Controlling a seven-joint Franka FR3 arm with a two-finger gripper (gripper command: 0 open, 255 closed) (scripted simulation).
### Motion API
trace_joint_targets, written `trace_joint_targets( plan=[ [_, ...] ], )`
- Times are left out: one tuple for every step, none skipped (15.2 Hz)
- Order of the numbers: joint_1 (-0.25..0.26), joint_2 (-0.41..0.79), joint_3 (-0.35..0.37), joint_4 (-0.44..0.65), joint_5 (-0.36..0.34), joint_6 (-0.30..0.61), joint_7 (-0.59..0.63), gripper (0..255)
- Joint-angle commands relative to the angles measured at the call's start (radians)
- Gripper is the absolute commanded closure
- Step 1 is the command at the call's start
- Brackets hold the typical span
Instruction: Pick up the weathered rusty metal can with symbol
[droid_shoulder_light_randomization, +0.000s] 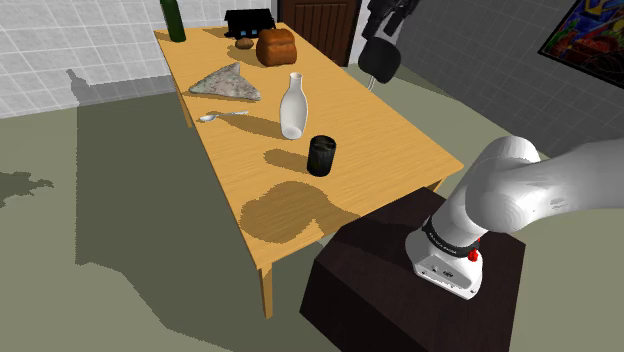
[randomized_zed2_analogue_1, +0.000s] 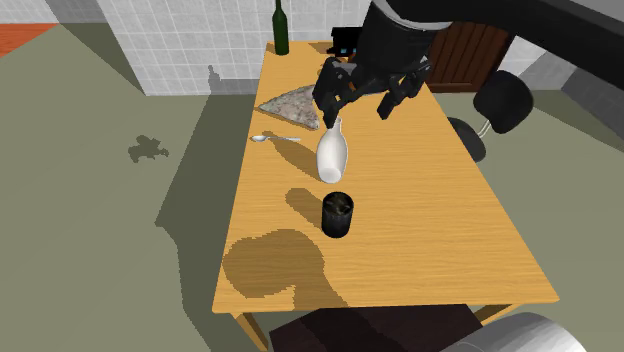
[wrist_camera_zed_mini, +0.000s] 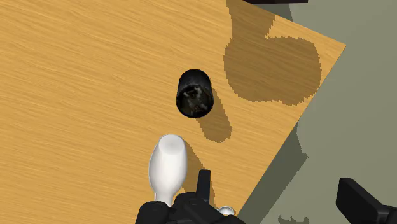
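The can (droid_shoulder_light_randomization: 321, 156) is a short, dark, nearly black cylinder standing upright near the middle of the wooden table (droid_shoulder_light_randomization: 400, 140). Its open top shows a mottled inside (wrist_camera_zed_mini: 194, 93). In the second exterior view the can (randomized_zed2_analogue_1: 337, 215) stands a little nearer the camera than a white vase (randomized_zed2_analogue_1: 332, 152). My gripper (randomized_zed2_analogue_1: 358, 100) hangs high above the table, over the vase's end, and is open with nothing between its fingers. In the wrist view the gripper (wrist_camera_zed_mini: 280, 197) has its fingers (wrist_camera_zed_mini: 203, 184) wide apart, with the can well ahead of them and the vase (wrist_camera_zed_mini: 167, 168) beside one finger.
At the far end of the table stand a green bottle (droid_shoulder_light_randomization: 174, 20), a brown loaf (droid_shoulder_light_randomization: 277, 46) and a black box (droid_shoulder_light_randomization: 250, 20). A grey wedge (droid_shoulder_light_randomization: 228, 83) and a spoon (droid_shoulder_light_randomization: 215, 116) lie to the left of the vase and behind it. A black chair (randomized_zed2_analogue_1: 500, 100) stands beside the table. The dark stand (droid_shoulder_light_randomization: 400, 280) sits at the table's near end.
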Motion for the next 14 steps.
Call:
trace_joint_targets(
  plan=[
    [0.0, 0.0, 0.0, 0.0, 0.0, 0.0, 0.0, 0],
    [0.004, 0.014, -0.005, -0.02, -0.004, 0.024, -0.019, 0],
    [0.008, 0.028, -0.011, -0.039, -0.009, 0.048, -0.037, 0],
    [0.011, 0.044, -0.017, -0.057, -0.013, 0.072, -0.056, 0],
    [0.015, 0.061, -0.022, -0.075, -0.017, 0.096, -0.074, 0],
    [0.018, 0.079, -0.028, -0.091, -0.022, 0.121, -0.093, 0],
    [0.022, 0.099, -0.034, -0.106, -0.026, 0.145, -0.111, 0],
    [0.025, 0.119, -0.039, -0.12, -0.03, 0.17, -0.129, 0],
    [0.029, 0.141, -0.045, -0.133, -0.034, 0.195, -0.147, 0],
    [0.032, 0.163, -0.05, -0.145, -0.038, 0.22, -0.166, 0],
    [0.035, 0.187, -0.056, -0.156, -0.042, 0.246, -0.184, 0],
    [0.038, 0.212, -0.061, -0.166, -0.046, 0.271, -0.202, 0],
    [0.041, 0.238, -0.067, -0.175, -0.05, 0.297, -0.22, 0],
    [0.044, 0.265, -0.072, -0.183, -0.053, 0.322, -0.238, 0]
  ],
)
